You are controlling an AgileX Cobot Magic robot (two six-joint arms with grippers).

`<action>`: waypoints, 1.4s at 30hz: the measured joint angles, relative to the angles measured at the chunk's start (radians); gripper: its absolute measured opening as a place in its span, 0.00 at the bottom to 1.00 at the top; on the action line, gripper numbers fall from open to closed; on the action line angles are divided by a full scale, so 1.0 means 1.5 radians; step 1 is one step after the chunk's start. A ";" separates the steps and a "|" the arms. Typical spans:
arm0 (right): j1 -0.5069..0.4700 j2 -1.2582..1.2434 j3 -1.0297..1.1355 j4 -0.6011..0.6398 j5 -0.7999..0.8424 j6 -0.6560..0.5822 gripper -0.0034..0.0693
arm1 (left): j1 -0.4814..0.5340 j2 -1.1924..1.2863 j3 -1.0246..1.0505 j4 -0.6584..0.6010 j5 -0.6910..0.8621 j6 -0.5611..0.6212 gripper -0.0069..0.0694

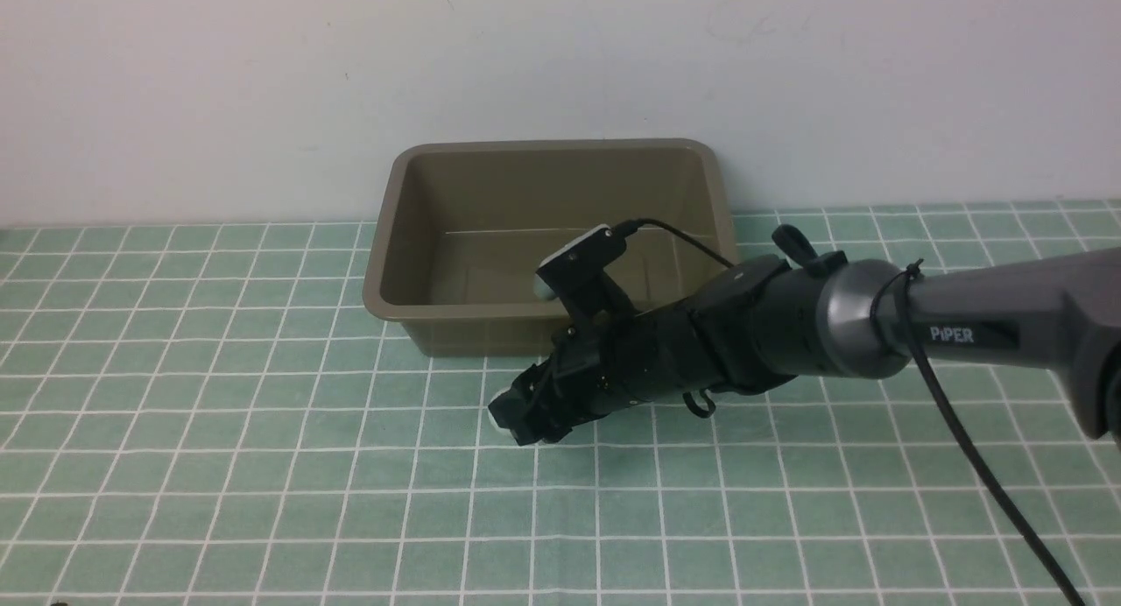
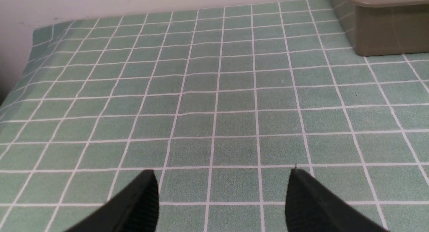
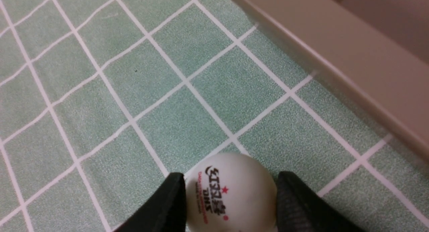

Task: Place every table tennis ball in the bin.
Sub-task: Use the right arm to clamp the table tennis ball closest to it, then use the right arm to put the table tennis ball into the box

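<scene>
The white table tennis ball [image 3: 231, 191], printed with a dark and red mark, sits between the two black fingers of my right gripper [image 3: 231, 174]. Both fingers press against its sides, just above the green checked cloth. In the front view the right gripper [image 1: 518, 420] hangs low over the cloth, just in front of the olive-brown bin [image 1: 560, 146], and almost hides the ball. The bin's wall [image 3: 352, 67] stands close beside the ball. My left gripper [image 2: 222, 173] is open over bare cloth, nothing between its fingers; the bin's corner [image 2: 385, 31] lies some way beyond it.
The bin stands against a white back wall [image 1: 263, 81] and holds nothing that I can see. A black cable [image 1: 981, 466] trails from the right arm toward the table's front. The cloth's edge [image 2: 33, 34] shows in the left wrist view.
</scene>
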 joint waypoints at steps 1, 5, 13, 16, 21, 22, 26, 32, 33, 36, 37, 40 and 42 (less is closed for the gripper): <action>0.000 0.000 0.000 0.000 0.000 -0.001 0.48 | 0.000 0.000 0.000 0.000 0.000 0.000 0.69; 0.000 0.000 0.000 0.000 -0.001 -0.004 0.48 | 0.000 0.000 0.000 0.000 0.000 0.000 0.69; 0.000 -0.002 0.000 -0.001 -0.012 -0.004 0.48 | 0.000 0.000 0.000 0.000 0.000 0.000 0.69; 0.000 -0.008 0.000 -0.003 -0.011 -0.004 0.48 | 0.000 0.000 0.000 0.000 0.000 0.000 0.69; 0.000 -0.032 0.000 -0.008 0.009 -0.004 0.48 | 0.000 0.000 0.000 0.000 0.000 0.000 0.69; 0.000 -0.042 0.000 -0.011 0.017 -0.003 0.48 | 0.000 0.000 0.000 0.000 0.000 0.000 0.69; 0.000 -0.073 0.000 -0.019 0.037 -0.004 0.48 | 0.000 0.000 0.000 0.000 0.000 0.000 0.69; 0.000 -0.108 0.000 -0.021 0.057 -0.003 0.48 | 0.000 0.000 0.000 0.000 0.000 0.000 0.69; 0.000 -0.114 0.000 -0.021 0.061 -0.003 0.48 | 0.000 0.000 0.000 0.000 0.000 0.000 0.69; 0.000 -0.125 0.000 -0.021 0.072 -0.002 0.48 | 0.000 0.000 0.000 0.000 0.000 0.000 0.69; 0.000 -0.127 0.000 -0.022 0.074 -0.002 0.48 | 0.000 0.000 0.000 0.000 0.000 0.000 0.69; 0.000 -0.133 0.000 -0.023 0.077 -0.002 0.48 | 0.000 0.000 0.000 0.000 0.000 0.000 0.69; 0.000 -0.134 0.000 -0.023 0.077 -0.004 0.48 | 0.000 0.000 0.000 0.000 0.000 0.000 0.69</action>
